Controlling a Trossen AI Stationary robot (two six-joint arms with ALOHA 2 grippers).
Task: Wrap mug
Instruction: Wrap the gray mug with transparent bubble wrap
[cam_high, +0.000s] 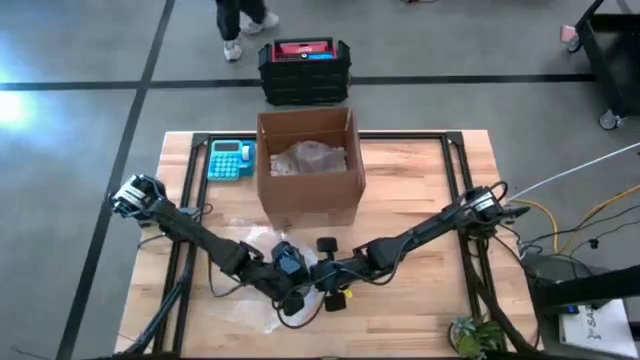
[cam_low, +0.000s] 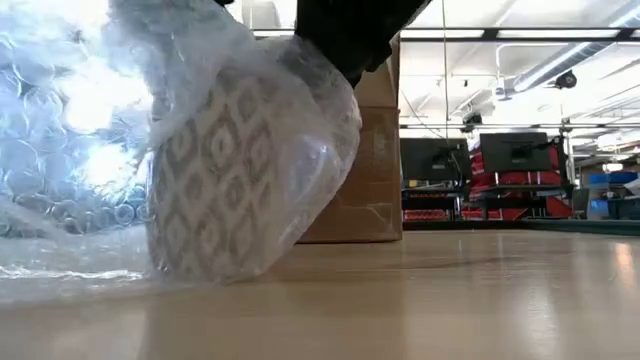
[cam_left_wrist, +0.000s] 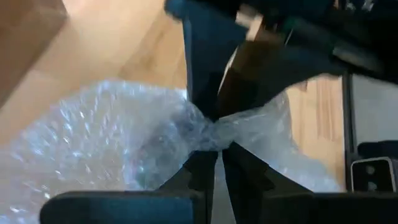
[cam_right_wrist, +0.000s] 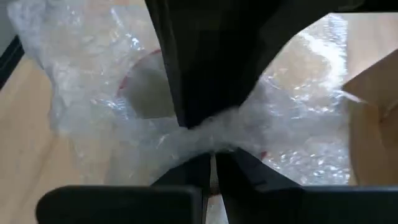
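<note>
**Both grippers pinch the bubble wrap over the mug at the table's near middle**

The left gripper (cam_left_wrist: 216, 163) has its two fingers drawn together on a twisted gather of bubble wrap (cam_left_wrist: 118, 140), the film bunching to a knot right at the fingertips. The right gripper (cam_right_wrist: 213, 163) is likewise clamped on a bunched fold of the same wrap, its fingers nearly closed with the film caught between them. In the high view the two grippers meet just beside each other, left gripper (cam_high: 293, 272) and right gripper (cam_high: 330, 280), over the near middle of the wooden table (cam_high: 420, 180).

Beneath them stands the mug (cam_low: 225, 190), white with a grey diamond pattern, tilted and resting on the tabletop with the wrap draped around and over it. The loose part of the sheet spreads away to the left along the table. Through the film in the right wrist view the mug's open mouth (cam_right_wrist: 146, 87) shows, with a reddish rim.

Beyond the grippers, on the far side, stands an open cardboard box (cam_high: 309, 165) with crumpled wrap inside. Just left of it lies a teal calculator (cam_high: 230, 159). Off the table's far edge sits a stack of black crates (cam_high: 303, 70), and a person's feet (cam_high: 243, 30) show on the floor nearby.
</note>
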